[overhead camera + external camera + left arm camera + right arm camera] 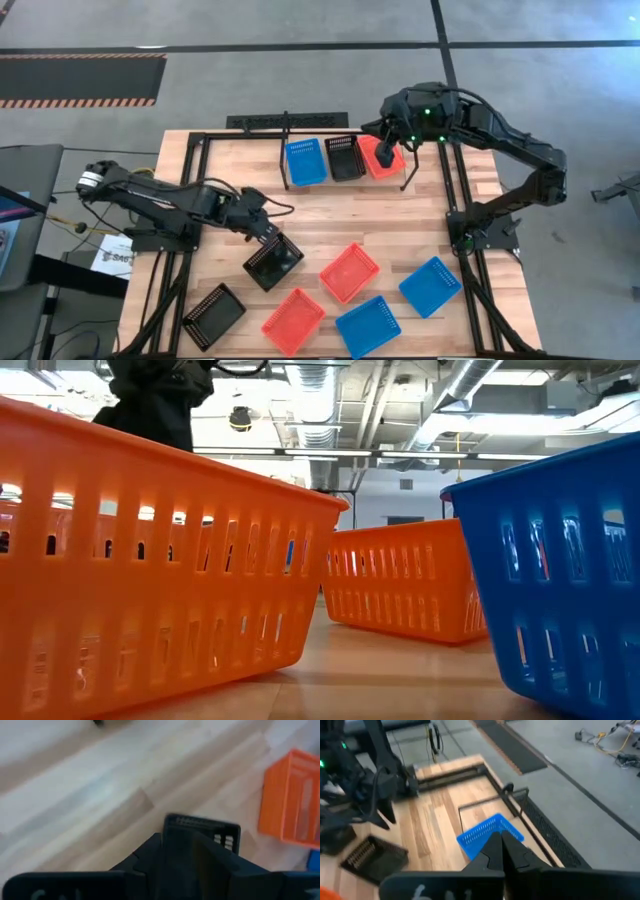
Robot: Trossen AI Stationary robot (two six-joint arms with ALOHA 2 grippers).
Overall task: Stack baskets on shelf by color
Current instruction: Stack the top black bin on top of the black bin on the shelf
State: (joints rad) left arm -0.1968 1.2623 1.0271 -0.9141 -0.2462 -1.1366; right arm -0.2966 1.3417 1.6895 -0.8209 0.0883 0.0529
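The left gripper (268,237) is sitting right at the top corner of a black basket (273,264) lying near the middle of the table (240,180), on the side of the red basket (349,272) that faces the left arm. Its fingers are standing partly apart over the basket's rim, and the left wrist view is showing the black rim (201,826) just ahead of them; whether they are gripping it or letting it go, I cannot tell. The basket is lying skewed, its long axis running diagonally away from the shelf (330,135), which is well apart across the table.

On the shelf, a blue basket (306,162), a second black basket (346,157) and a red-orange basket (380,157) are sitting side by side. The right gripper (388,157) is resting over the red-orange one with its fingers pressed together, holding nothing that shows.

The left arm is plainly the nearer one to the loose black basket, and its target is likely the black one on the shelf, so it would be carrying diagonally across open wood. A third black basket (213,315) is lying beyond, near the table corner. Two blue baskets (430,286) (367,325) and another red one (292,320) are lying around the red basket, off that path. The right arm hanging over the shelf could be crowding the drop.
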